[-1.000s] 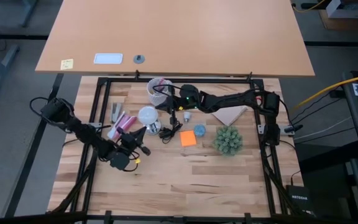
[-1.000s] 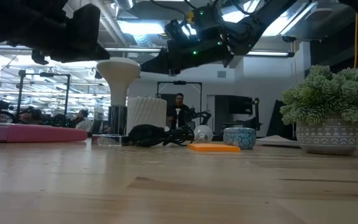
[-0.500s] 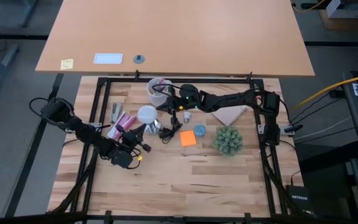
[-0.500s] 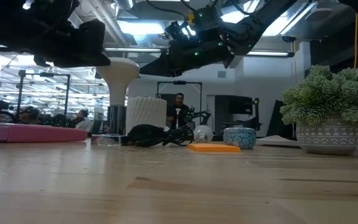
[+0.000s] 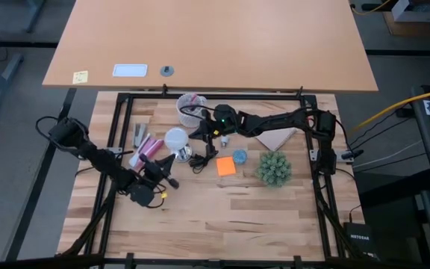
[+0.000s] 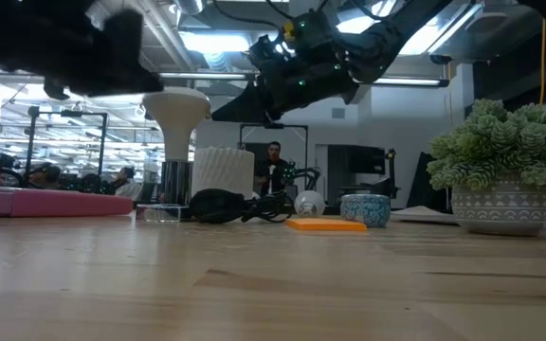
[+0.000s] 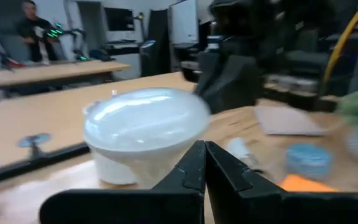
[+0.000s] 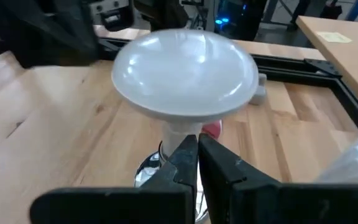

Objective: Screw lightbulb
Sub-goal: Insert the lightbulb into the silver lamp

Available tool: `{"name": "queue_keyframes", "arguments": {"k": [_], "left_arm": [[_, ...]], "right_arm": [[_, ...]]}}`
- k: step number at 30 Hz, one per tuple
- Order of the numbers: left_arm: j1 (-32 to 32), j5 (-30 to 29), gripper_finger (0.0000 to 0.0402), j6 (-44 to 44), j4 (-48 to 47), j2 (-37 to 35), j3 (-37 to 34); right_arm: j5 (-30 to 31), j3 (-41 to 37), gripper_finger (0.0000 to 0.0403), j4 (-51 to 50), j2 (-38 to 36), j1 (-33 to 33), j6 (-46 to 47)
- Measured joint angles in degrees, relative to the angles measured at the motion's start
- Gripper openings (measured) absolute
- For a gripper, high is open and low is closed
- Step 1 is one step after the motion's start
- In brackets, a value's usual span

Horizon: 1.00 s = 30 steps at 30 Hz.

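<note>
While both arms crowd the middle-left of the high view, the lightbulb (image 5: 176,137) stands upright there with its wide white dome on top and its narrow neck going down into the shiny silver socket (image 5: 183,153), so it looks seated in the socket rather than lying loose. In the low view the same lightbulb (image 6: 178,114) sits left of centre, funnel shape tapering to a dark base. The left gripper (image 5: 169,161) comes in from the lower left and points at the bulb, fingers clenched together and grasping nothing; in its own wrist view the left gripper (image 7: 204,163) has both dark tips pressed tight just in front of the dome. The right gripper (image 5: 198,131) reaches in from the right side, also pinched closed and empty, just beside the bulb's dome; its wrist view shows the right gripper (image 8: 197,151) with tips together near the neck, and I can't tell if they actually touch it. Off to the right of the bulb are an orange sticky note (image 5: 225,166), a small blue dish (image 5: 240,156) and a potted plant (image 5: 273,168). A pale cup (image 5: 189,109) sits above the bulb in the frame.
</note>
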Motion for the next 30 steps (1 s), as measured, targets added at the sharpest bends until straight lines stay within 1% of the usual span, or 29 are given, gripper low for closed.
{"name": "queue_keyframes", "arguments": {"k": [1, 3, 5, 6, 9, 12, 13, 15, 17, 19, 20, 22, 24, 26, 28, 30], "left_arm": [[-0.92, -0.03, 0.0, 0.13, 1.42, 0.0, 0.28], [-2.67, 0.0, 0.0, 3.14, 5.73, -0.13, 1.38], [-4.14, -0.02, 0.0, 9.79, 10.86, -1.38, 2.74], [-4.75, 0.01, 0.0, 14.66, 13.62, -2.34, 3.65], [-6.26, 0.01, 0.0, 35.6, 21.82, -7.31, 6.38], [-7.33, 1.16, 0.0, 59.91, 29.41, -14.74, 8.98], [-7.77, 3.47, 0.0, 66.6, 31.65, -17.69, 9.78], [-9.13, 11.32, 0.0, 77.33, 34.01, -24.34, 10.21], [-10.69, 17.3, 0.0, 82.51, 32.74, -31.6, 10.03], [-11.36, 19.24, 0.0, 82.66, 29.99, -38.89, 8.75], [-11.26, 19.39, 0.0, 81.11, 27.34, -42.51, 7.55], [-10.26, 20.59, 0.0, 74.81, 19.19, -48.9, 4.65], [-8.23, 26.57, 0.0, 66.03, 8.4, -54.9, 0.77], [-5.2, 35.87, 0.0, 55.38, -1.27, -60.26, -3.31], [-1.66, 42.86, 0.0, 45.44, -5.42, -63.76, -7.36], [2.02, 45.05, 0.0, 36.51, -5.59, -64.96, -11.43]], "right_arm": [[0.48, 0.0, 0.0019, 0.03, 0.0, -0.13, 0.0], [0.94, 0.0, 0.0019, 0.03, 0.0, -0.5, 0.07], [1.3, 0.0, 0.0019, 0.05, 0.0, -0.62, 0.11], [1.33, 0.0, 0.0019, 0.28, 0.0, -0.65, 0.11], [1.24, 0.0, 0.0019, 0.33, 0.0, -0.51, 0.11], [1.15, 0.0, 0.0019, 0.5, 0.0, -0.45, 0.09], [1.17, 0.0, 0.0019, 0.67, -0.02, -0.49, 0.1], [1.2, 0.0, 0.0019, 0.81, -0.02, -0.54, 0.09], [1.2, 0.0, 0.0019, 1.32, -0.02, -0.55, 0.09], [1.19, 0.0, 0.0019, 2.08, -0.02, -0.55, 0.09], [0.98, 0.0, 0.0019, 2.69, -0.02, -0.55, 0.09], [-0.92, 0.0, 0.0019, 4.32, -0.02, -0.55, 0.13], [-2.81, 0.0, 0.0019, 5.59, -0.08, -0.55, 0.12], [-3.72, 0.0, 0.0019, 6.41, -0.11, -0.55, 0.3], [-3.84, 0.0, 0.0019, 6.94, -0.11, -0.55, 1.59], [-3.88, 0.0, 0.0019, 6.93, -0.13, -0.55, 2.61]]}}
